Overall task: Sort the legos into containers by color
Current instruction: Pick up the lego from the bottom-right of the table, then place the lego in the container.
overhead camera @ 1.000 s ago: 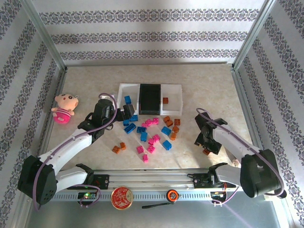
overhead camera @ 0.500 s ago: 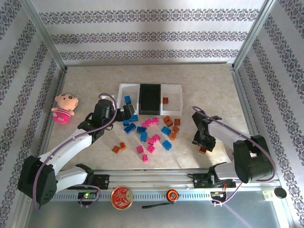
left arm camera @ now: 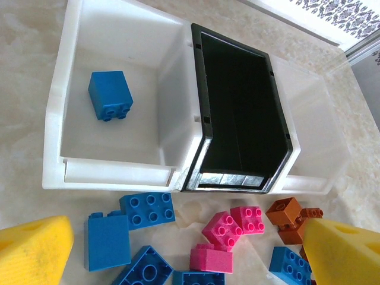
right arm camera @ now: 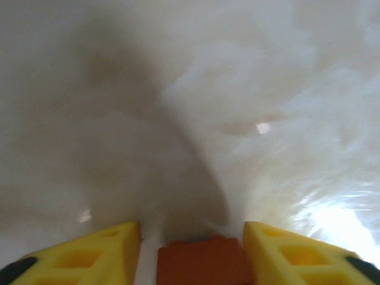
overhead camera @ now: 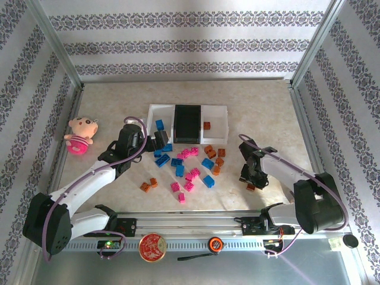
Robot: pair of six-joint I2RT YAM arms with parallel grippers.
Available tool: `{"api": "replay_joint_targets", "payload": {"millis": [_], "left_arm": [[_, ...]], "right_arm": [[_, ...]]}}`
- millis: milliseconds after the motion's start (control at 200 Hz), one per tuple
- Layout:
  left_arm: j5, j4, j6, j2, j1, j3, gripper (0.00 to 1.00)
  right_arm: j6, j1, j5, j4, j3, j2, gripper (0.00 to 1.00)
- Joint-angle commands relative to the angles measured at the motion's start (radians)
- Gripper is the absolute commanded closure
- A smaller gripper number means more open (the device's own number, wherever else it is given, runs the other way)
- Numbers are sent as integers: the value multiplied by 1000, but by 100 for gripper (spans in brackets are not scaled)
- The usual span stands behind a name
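Blue, pink and orange legos (overhead camera: 189,165) lie scattered in front of the three containers, a white tray (overhead camera: 152,116), a black tray (overhead camera: 188,122) and a second white tray (overhead camera: 223,119). The left tray holds one blue brick (left arm camera: 110,95) and the right tray one orange brick (overhead camera: 207,125). My left gripper (overhead camera: 159,141) hangs open over the bricks by the left tray, with blue and pink bricks (left arm camera: 228,230) between its yellow fingers. My right gripper (overhead camera: 252,183) is low on the table at the right. Its fingers (right arm camera: 89,255) straddle a lone orange brick (right arm camera: 203,261), with a gap on the left side.
A pink plush doll (overhead camera: 79,135) lies at the far left. Two orange bricks (overhead camera: 148,184) sit apart at the near left of the pile. A metal rail (overhead camera: 190,228) with a red round disc (overhead camera: 152,246) runs along the near edge. Patterned walls close in the table.
My right gripper has shifted slightly left over the lone orange brick and its jaws have narrowed around it. The left arm has not moved.
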Motion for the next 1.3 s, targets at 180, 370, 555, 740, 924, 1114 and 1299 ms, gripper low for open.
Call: {"api": "replay_joint_targets", "payload": {"millis": [180,370,555,740,924,1114,1299], "left_arm": [[-20,37,-11,22,-4,-17,1],[-3,24,-30,35,-6,0,0],[-4,-4,-31,11,-6,-2,1],[-13,-47,-30,-30,-5,-11,0],[15,-88,-44,-57,-6,-17,0],[5,-157,-52,-91,-10,-21,0],[-42,-232,-69,-133,-23,-47,0]], "right_arm": [[-23,43,-97,88,-54,-52,55],[-41,61,-101,112,-64,-76,63],[-58,64,-158,167,-42,-120,78],[-85,86,-187,332,60,-150,82],[-154,111,-158,506,242,8,83],[-283,111,-131,542,484,243,82],[-337,107,-67,569,624,404,66]]}}
